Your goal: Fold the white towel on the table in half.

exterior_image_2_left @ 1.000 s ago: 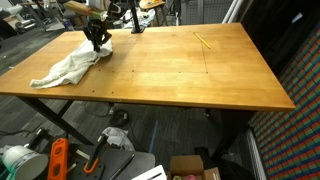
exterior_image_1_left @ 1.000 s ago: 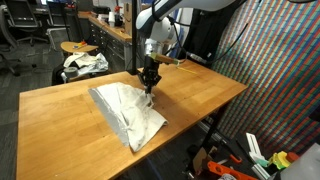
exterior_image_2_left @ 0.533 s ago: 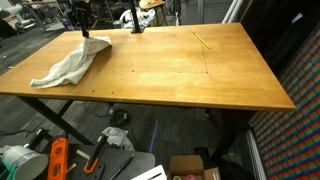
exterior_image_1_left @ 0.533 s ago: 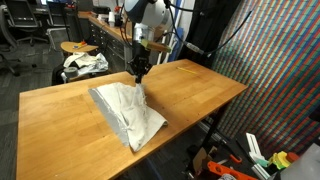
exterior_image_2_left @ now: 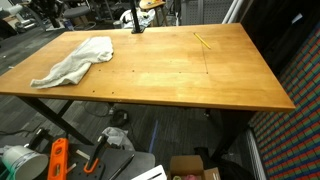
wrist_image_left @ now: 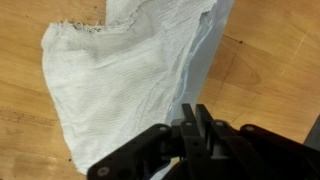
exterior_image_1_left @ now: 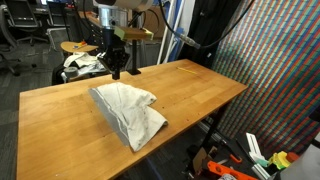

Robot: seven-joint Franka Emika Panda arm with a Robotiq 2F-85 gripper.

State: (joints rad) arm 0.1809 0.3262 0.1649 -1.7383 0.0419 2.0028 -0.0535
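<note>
The white towel (exterior_image_1_left: 128, 112) lies rumpled on the wooden table (exterior_image_1_left: 60, 130), partly doubled over itself. It also shows in an exterior view (exterior_image_2_left: 75, 62) near the table's far corner. My gripper (exterior_image_1_left: 115, 70) hangs above the towel's grey edge, apart from it. In the wrist view the towel (wrist_image_left: 120, 80) fills the upper left, and my gripper's fingers (wrist_image_left: 197, 115) are pressed together with nothing between them.
A stool with a bundle of cloth (exterior_image_1_left: 85, 62) stands behind the table. A thin yellow stick (exterior_image_2_left: 203, 40) lies on the table (exterior_image_2_left: 180, 75) far from the towel. Boxes sit on the floor (exterior_image_2_left: 60, 160) below, and tools on a dark side table in front.
My gripper has let go of the towel's edge and moved up and away towards the left of the table. The lifted edge has dropped onto the towel.
</note>
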